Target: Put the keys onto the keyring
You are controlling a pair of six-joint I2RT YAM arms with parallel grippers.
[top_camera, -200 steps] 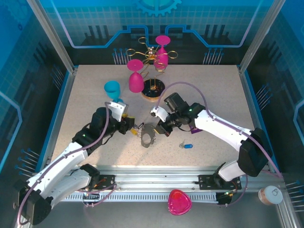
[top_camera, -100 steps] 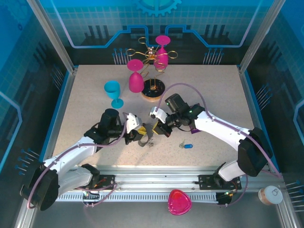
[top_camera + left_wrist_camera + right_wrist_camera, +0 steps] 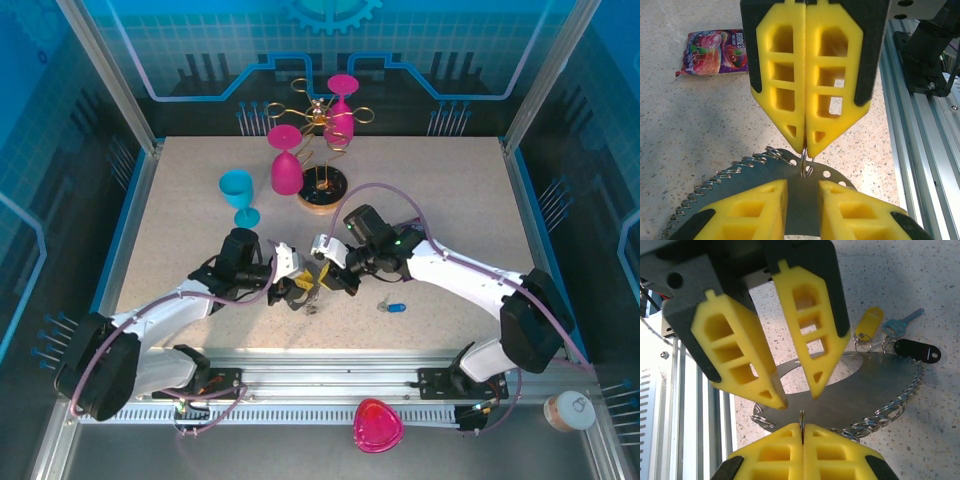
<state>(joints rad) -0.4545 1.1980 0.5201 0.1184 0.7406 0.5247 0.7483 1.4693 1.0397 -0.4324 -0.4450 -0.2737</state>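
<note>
Jaws of the right gripper (image 3: 805,148) are clamping a thin wire ring (image 3: 806,166) on the flat grey keyring (image 3: 875,385), left gripper (image 3: 799,399) is partly open, a key and two plastic tags (image 3: 895,329) lying at its rim.

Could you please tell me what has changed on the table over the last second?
The left gripper swung in from the left towards the centre, meeting the right gripper over the keyring. It is now partly open at the keyring's edge. The right gripper, closed on a small ring, barely shifted. The loose blue key and the blue glass stayed put.
</note>
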